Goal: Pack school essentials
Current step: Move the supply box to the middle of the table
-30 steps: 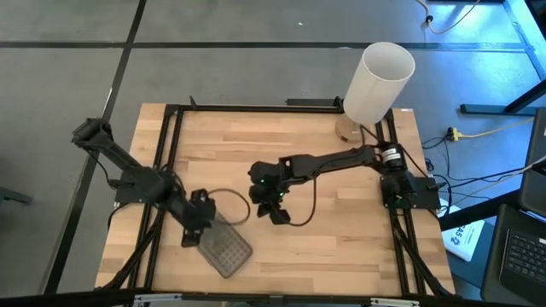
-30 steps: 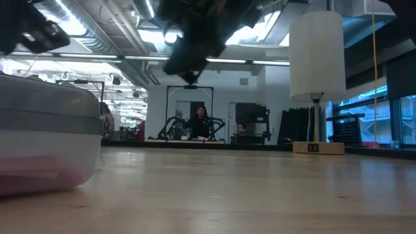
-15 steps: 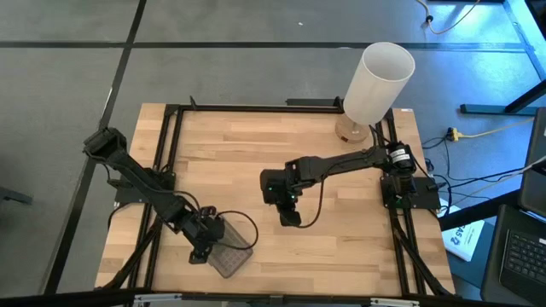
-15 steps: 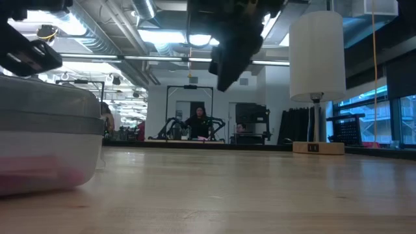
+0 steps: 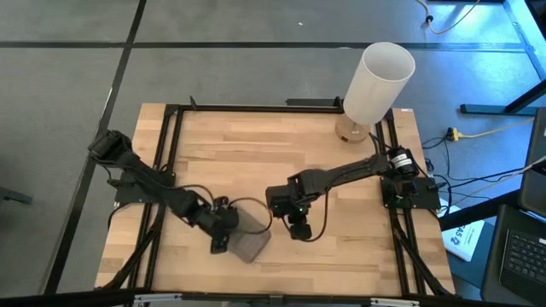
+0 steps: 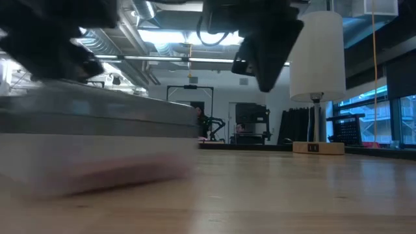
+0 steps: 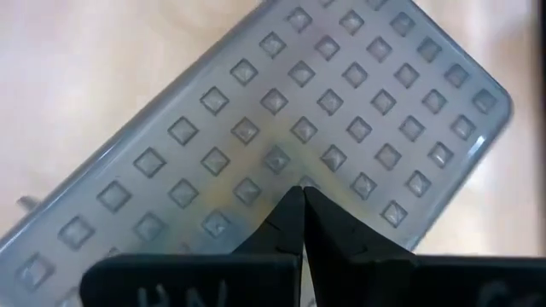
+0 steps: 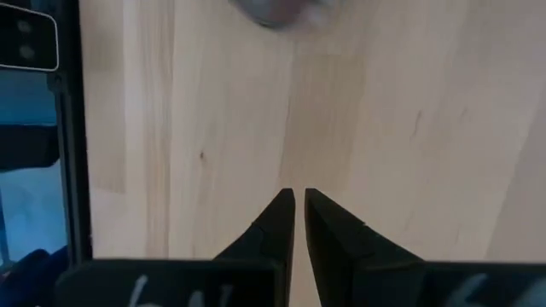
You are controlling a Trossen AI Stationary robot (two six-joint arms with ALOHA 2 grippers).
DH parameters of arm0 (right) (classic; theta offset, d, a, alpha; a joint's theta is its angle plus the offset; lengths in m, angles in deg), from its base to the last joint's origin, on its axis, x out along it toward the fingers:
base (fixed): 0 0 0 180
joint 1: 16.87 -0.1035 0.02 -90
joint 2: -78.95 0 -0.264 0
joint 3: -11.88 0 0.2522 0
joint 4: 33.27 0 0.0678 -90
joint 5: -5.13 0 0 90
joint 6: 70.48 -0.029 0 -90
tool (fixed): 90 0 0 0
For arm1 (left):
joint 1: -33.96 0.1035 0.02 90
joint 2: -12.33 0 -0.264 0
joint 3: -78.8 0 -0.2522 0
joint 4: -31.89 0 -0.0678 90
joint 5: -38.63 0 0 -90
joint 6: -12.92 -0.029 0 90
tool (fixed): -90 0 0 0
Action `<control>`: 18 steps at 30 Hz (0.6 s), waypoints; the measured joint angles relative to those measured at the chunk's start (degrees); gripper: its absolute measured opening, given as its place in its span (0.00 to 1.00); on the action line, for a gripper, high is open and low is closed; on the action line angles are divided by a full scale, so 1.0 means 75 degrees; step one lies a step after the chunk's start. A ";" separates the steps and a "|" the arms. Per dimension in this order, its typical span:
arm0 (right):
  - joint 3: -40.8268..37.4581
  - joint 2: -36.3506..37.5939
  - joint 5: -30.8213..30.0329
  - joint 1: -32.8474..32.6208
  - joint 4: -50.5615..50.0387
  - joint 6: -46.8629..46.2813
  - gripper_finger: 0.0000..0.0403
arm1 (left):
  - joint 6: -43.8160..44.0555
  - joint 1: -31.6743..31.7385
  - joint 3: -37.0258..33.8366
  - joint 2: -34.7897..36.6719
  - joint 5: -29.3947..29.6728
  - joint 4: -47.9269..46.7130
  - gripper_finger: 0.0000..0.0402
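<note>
A clear flat box with a grey dotted lid (image 5: 250, 245) lies on the wooden table near its front edge; it fills the left of the low view (image 6: 97, 153). A faint pink shade shows through its wall; the stationery itself does not show. My left gripper (image 5: 223, 237) is shut, with its fingertips over the middle of the lid (image 7: 303, 189). My right gripper (image 5: 299, 228) is shut and empty, clear above bare table just right of the box; it also shows in the low view (image 6: 266, 62). My left gripper has its shut fingertips (image 7: 290, 209) on the box's dotted lid, about its middle (image 7: 277, 158), coming from above and slanting from the table's left. The box rests flat on the table under them.
A tall white cylinder lamp (image 5: 377, 81) stands at the table's far right corner on a wooden base (image 6: 318, 147). A black frame (image 5: 171, 136) runs along the table's edges. Bare wood lies between the box and the lamp. A person shows in the room far behind (image 6: 203, 120).
My left gripper has moved toward the table's right edge, staying shut, and the box has slid and turned along the table with it. My right gripper has moved to the right and a little toward the near edge, staying shut.
</note>
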State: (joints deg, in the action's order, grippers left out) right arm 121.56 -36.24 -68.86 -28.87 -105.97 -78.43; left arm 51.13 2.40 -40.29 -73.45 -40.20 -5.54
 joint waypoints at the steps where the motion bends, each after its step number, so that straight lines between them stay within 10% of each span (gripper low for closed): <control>1: 0.0000 0.0000 -0.0003 -0.0043 -0.0059 -0.0092 0.09 | -0.0127 0.0147 0.0000 0.0000 0.0163 0.0029 0.00; 18: -0.0006 0.0000 -0.0167 -0.0203 -0.0272 -0.0080 0.09 | -0.2886 0.2685 -0.0050 0.0032 0.0866 0.0855 0.00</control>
State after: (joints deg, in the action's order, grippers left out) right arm 121.52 -36.24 -70.11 -30.39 -108.01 -79.03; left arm 29.48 22.54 -40.66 -73.20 -33.70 0.87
